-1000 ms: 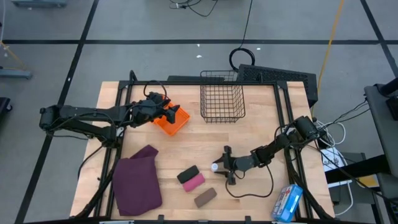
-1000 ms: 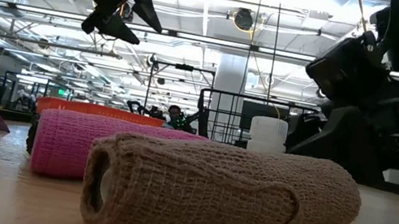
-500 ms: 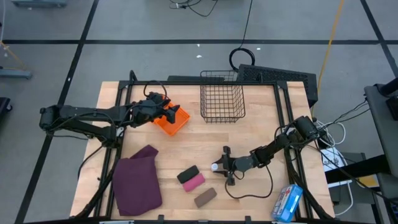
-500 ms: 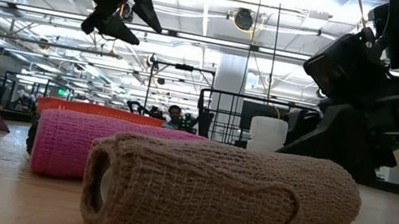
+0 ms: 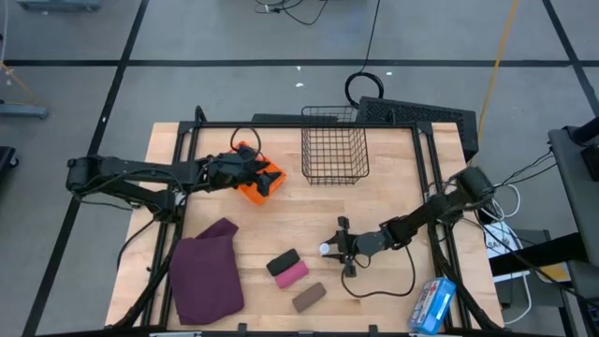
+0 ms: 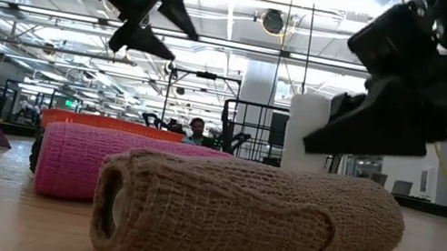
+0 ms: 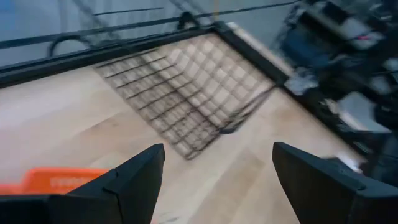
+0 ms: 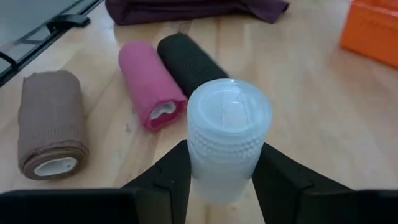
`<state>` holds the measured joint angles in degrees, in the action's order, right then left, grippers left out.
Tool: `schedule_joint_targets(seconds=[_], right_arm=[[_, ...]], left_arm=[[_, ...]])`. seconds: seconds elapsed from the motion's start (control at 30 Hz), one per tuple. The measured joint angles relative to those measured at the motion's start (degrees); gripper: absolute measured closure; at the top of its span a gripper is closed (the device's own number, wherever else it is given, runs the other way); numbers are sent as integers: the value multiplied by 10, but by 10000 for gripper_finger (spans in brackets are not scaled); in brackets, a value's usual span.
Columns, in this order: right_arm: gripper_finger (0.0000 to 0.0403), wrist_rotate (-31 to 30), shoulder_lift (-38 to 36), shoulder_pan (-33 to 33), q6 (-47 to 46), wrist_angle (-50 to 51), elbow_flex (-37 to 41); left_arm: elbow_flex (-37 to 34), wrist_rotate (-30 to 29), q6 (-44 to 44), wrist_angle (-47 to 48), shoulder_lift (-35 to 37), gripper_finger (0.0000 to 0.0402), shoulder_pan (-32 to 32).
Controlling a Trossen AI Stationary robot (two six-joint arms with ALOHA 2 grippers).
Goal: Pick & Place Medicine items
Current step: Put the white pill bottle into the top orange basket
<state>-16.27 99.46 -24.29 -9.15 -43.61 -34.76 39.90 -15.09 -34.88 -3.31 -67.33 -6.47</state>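
A small white medicine bottle (image 8: 229,134) with a pale ribbed cap sits upright between the fingers of my right gripper (image 8: 224,183), which is shut on it. From above, bottle (image 5: 324,250) and gripper (image 5: 331,250) lie right of the table's middle, toward the near edge. In the low view the bottle (image 6: 309,122) stands high behind the brown roll. My left gripper (image 5: 269,178) hangs open and holds nothing. It is over the right end of the orange tray (image 5: 251,187), at the far left. My right gripper pinches the bottle's body just below the cap (image 8: 200,167) between its two fingers (image 8: 166,182). The fingers come from the table's right, slanting a little downward. The bottle stands upright and is raised off the table; its base is hidden by the fingers and by the brown roll.
A black roll (image 5: 282,261), a pink roll (image 5: 293,273) and a brown roll (image 5: 309,297) lie just left of the bottle. A maroon cloth (image 5: 206,271) lies near left. A wire basket (image 5: 334,145) stands at the far middle, and a blue-and-white packet (image 5: 432,304) lies near right.
My right gripper has risen with the bottle, which has come up from the table and stays upright. My left gripper has moved a little toward the table's right edge over the orange tray and has tipped downward, still open.
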Motion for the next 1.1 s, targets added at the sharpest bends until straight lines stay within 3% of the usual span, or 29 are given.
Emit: schedule_joint_targets(seconds=[0.17,0.37,0.57,0.77,1.1], right_arm=[[272,-2,-86,20,-1,89,0],[272,0,-143,56,-6,163,0],[272,0,-147,71,-18,175,0],[272,0,-146,66,-19,190,0],[272,-1,-146,66,-3,182,0]], left_arm=[[23,6,36,-3,-17,94,29],[151,33,88,134,-100,94,65],[289,81,184,193,-220,94,101],[370,93,258,197,-325,94,133],[405,94,284,167,-412,94,149]])
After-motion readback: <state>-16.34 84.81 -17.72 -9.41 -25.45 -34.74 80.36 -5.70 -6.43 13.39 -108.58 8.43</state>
